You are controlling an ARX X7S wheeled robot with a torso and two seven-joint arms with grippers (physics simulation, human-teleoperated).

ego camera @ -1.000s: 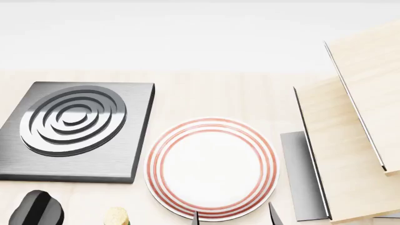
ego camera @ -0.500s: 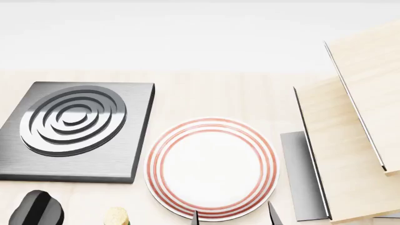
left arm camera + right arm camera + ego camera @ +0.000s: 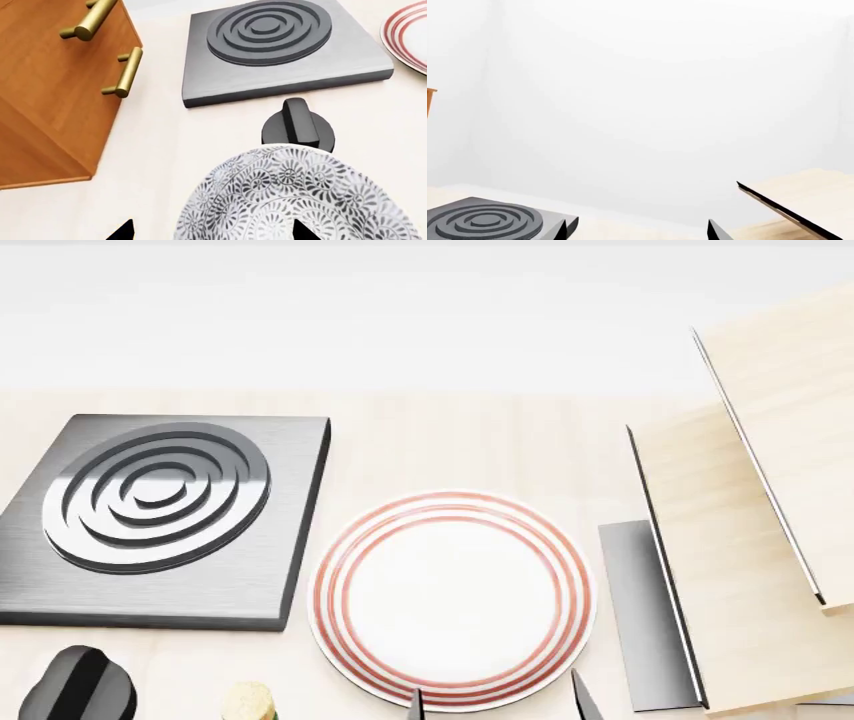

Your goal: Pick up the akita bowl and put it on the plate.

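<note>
Your left gripper [image 3: 210,231] sat spread around the deep floral grey-black akita bowl [image 3: 300,197], near the black knob [image 3: 298,126] and square grey burner [image 3: 160,515]. Red-ringed white plate [image 3: 451,598] lay bare beside it. Your right gripper [image 3: 497,702] hovered spread, holding nothing.

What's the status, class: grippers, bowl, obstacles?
Both grippers open, empty. Akita bowl at left gripper, ungrasped. Plate bare. Black knob between bowl and burner.
</note>
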